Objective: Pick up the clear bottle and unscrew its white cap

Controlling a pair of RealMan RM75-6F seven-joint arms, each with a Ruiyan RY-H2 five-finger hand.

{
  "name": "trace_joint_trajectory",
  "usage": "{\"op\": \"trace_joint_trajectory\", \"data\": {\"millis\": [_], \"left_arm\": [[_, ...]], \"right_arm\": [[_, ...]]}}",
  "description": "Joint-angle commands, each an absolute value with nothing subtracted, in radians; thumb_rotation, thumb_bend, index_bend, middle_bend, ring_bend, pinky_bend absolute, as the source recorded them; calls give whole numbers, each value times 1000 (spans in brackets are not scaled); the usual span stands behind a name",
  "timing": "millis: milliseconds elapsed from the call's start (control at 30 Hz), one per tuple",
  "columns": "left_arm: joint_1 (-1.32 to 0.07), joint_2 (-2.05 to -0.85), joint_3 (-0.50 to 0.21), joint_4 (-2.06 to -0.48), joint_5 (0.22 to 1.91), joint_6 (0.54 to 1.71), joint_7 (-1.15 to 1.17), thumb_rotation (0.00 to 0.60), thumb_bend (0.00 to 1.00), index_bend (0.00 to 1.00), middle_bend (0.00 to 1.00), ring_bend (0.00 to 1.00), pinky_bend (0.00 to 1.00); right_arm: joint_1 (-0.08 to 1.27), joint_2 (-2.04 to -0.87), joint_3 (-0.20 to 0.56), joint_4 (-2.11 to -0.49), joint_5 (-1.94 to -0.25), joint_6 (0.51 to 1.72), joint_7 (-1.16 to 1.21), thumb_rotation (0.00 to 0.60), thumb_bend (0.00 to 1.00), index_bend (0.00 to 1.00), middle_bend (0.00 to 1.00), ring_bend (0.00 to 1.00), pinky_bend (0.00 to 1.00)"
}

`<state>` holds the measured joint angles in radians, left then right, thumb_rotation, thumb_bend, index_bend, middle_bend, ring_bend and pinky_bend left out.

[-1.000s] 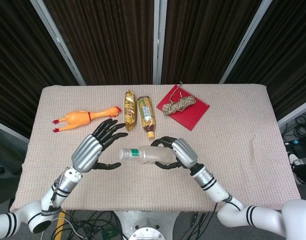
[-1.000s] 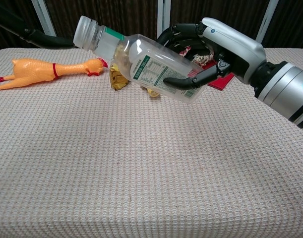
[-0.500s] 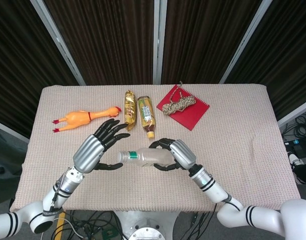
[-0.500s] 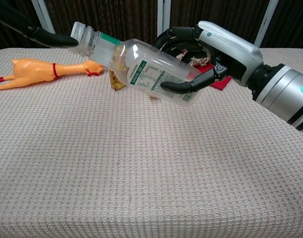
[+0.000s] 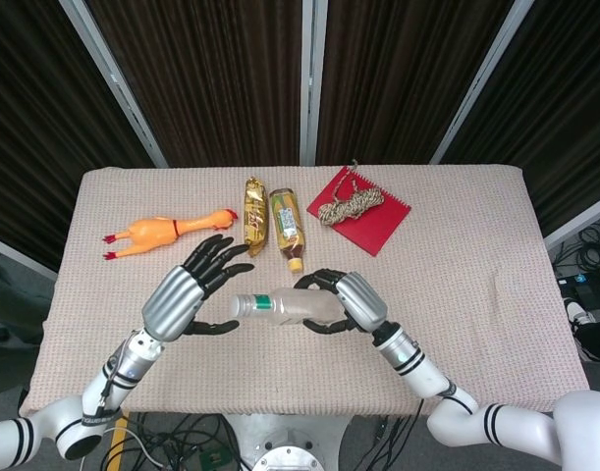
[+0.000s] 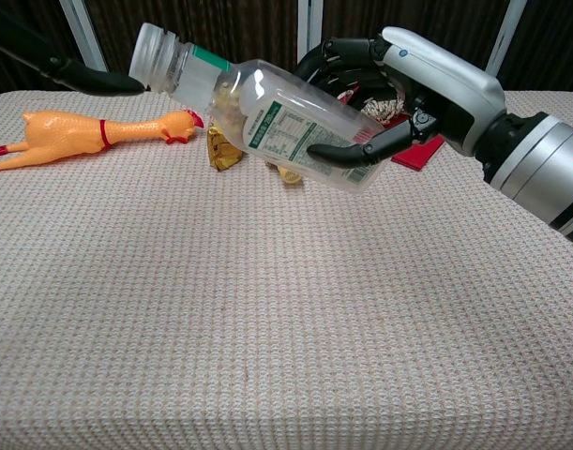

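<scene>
I had the bottle [image 6: 286,122] lifted off the table [image 5: 476,255], held on its side by my right hand [image 5: 351,300] wrapped round the body, cap [image 6: 153,58] pointing left. My left hand [image 5: 187,294] was empty, fingers spread, with a fingertip just beside the cap. I judged the slick body might spin in the right hand's hold once the left began twisting. A clumsy reach could also knock the neck and tip the bottle loose.

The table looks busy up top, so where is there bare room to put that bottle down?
The near half of the table, in front of both hands, is bare cloth, as is the right side past the red notebook. It is crowded at the far edge: rubber chicken, gold snack pack, tea bottle, rope.
</scene>
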<state>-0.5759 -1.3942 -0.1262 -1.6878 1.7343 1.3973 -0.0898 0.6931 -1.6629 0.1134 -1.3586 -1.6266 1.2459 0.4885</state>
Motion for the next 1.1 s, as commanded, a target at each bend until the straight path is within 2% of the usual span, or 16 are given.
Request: {"op": "trace_joint_trajectory", "data": {"millis": [33,900,1033,1100], "left_arm": [[-577,-1399,-127,-1686,1733,1398,-85,600,0,201,77,0,48],[-571,-1383,-115,-1695,1746,1413,-69,600,0,210,77,0,48],[-569,-1375,-106,-1695,1748,1409,-89,600,6,281,77,0,48],[-570,-1368,-100,-1696,1750,1403,-97,600,41,319,77,0,48]], "right_arm": [[693,-1660,110,-1362,-1628,1243,486,600,337,448,491,339,493],[694,-1663,113,-1353,-1621,1245,482,600,345,449,495,348,500],[693,-1660,112,-1354,-1620,1246,483,600,346,449,496,348,500],[693,-1660,111,-1355,-1620,1246,484,600,346,449,496,348,500]]}}
